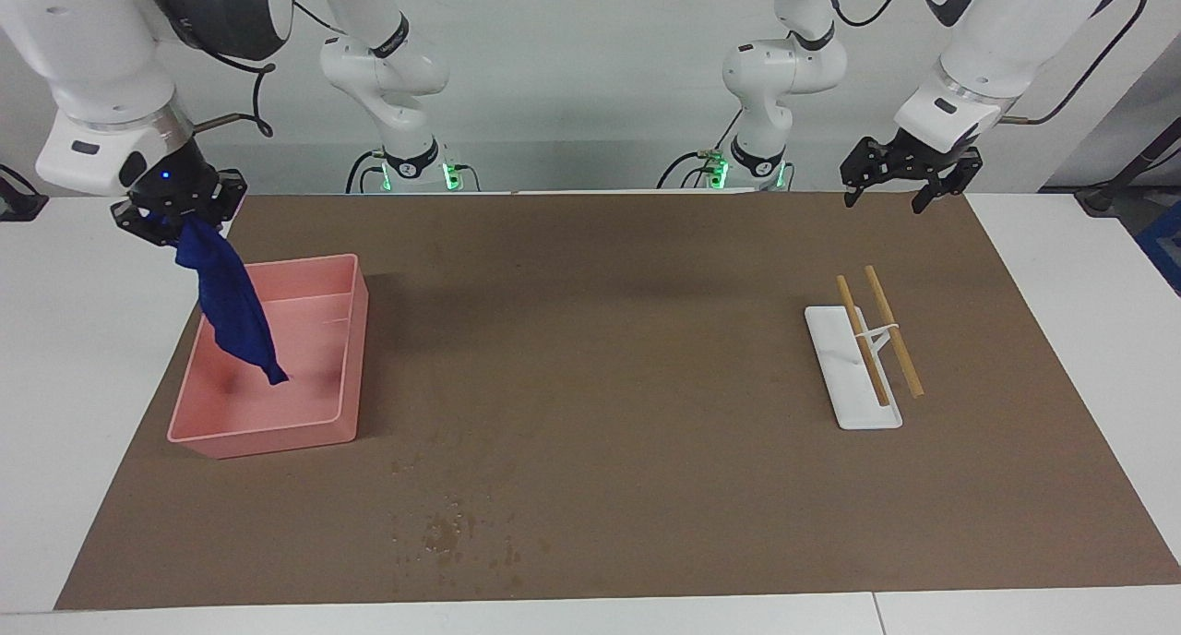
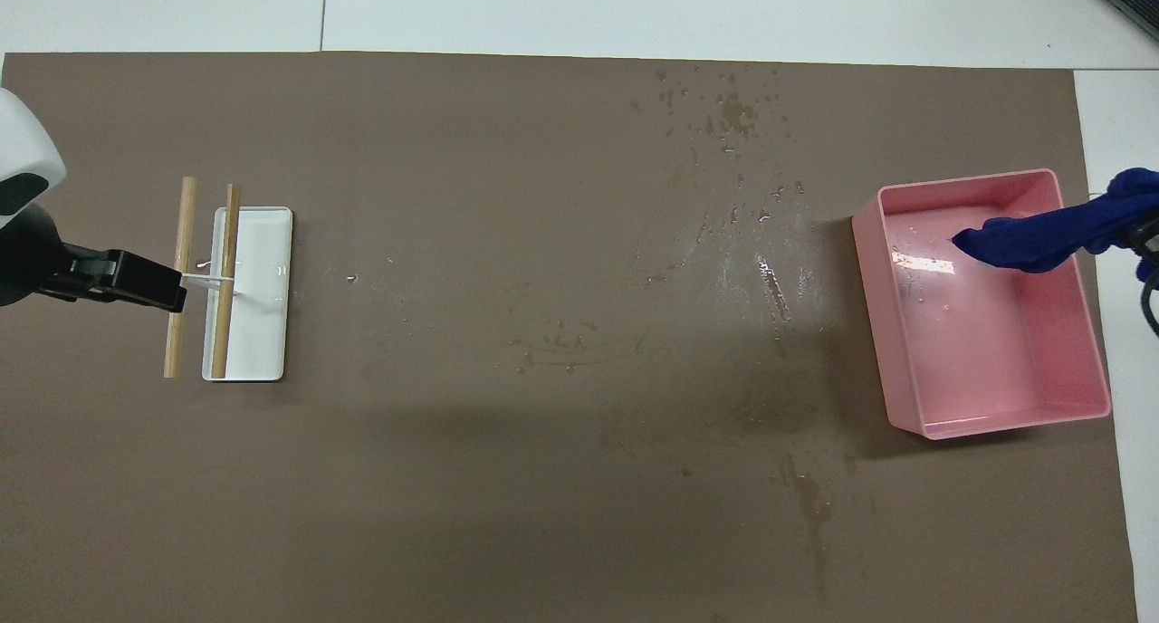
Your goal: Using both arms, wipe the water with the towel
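A blue towel point(image 1: 229, 305) is held pinched in the closed right gripper point(image 1: 175, 221) and hangs down over the pink bin point(image 1: 343, 358) at the right arm's end of the table. Water drops point(image 1: 452, 529) are seen on the brown mat point(image 1: 609, 358), farther from the robots than the bin. The left gripper point(image 1: 909, 192) is kept wide open and empty, raised above the mat near a white tray point(image 1: 844, 377) with two wooden sticks point(image 1: 893, 330).
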You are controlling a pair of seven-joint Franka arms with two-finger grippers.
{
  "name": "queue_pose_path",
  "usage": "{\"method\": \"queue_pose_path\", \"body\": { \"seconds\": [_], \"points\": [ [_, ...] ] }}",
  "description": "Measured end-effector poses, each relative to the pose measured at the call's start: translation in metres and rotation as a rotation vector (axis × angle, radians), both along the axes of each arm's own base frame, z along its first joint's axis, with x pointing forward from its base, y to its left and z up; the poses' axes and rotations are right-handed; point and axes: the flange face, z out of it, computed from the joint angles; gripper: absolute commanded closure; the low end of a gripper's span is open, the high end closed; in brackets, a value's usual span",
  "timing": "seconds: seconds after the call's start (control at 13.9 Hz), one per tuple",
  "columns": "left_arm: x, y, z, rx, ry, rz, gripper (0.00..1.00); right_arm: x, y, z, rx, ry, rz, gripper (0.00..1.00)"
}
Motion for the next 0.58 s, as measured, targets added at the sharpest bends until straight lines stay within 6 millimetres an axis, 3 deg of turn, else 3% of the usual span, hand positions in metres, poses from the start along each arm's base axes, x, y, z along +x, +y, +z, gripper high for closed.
{"method": "queue_pose_path", "body": {
  "seconds": [0.07,0.29,0.58],
  "points": [
    [0.0,0.0,0.0,0.0,0.0,0.0,0.0,-0.003,0.002,-0.008,-0.001,0.001,0.003,0.0],
    [0.0,0.0,0.0,0.0,0.0,0.0,0.0,-0.012,0.0,-0.021,-0.004,-0.007,0.007,0.0],
    [0.0,0.0,0.0,0.0,0.0,0.0,0.0,-0.018,-0.001,-0.016,-0.006,-0.018,0.004,0.0]
  ]
}}
